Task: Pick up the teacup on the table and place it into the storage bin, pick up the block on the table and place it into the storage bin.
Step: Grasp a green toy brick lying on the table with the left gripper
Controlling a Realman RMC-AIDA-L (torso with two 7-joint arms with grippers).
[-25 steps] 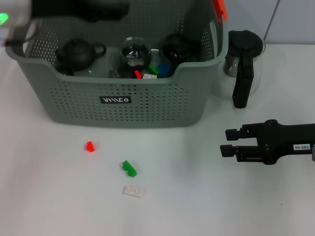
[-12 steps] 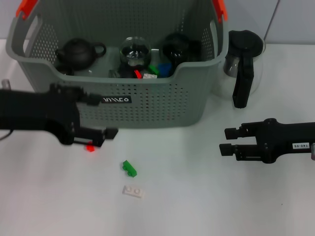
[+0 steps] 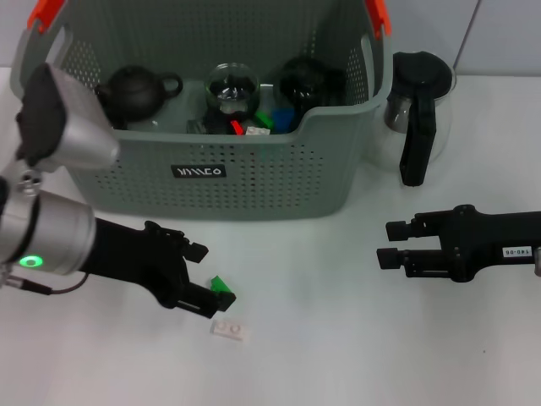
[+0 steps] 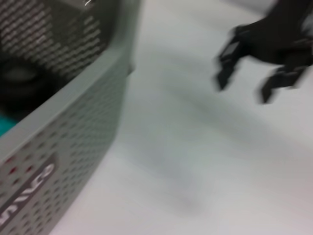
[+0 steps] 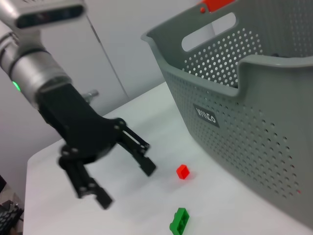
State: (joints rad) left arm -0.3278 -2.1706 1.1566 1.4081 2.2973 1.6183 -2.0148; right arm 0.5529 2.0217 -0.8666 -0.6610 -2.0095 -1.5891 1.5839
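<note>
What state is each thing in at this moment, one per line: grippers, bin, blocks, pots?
Left gripper: open, low over the table beside the green block.
Right gripper: open, idle at the table's right side.
Storage bin: upright, holding pots and small blocks.
Green block: on the table, ungripped.
Red block: on the table, untouched.
White block: lying flat on the table.
Glass pot: upright outside the bin.

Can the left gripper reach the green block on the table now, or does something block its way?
Probably yes. The left gripper is open and hangs right beside the green block, with the red and white blocks nearby. The white block lies apart in front, and the storage bin stands behind.
</note>
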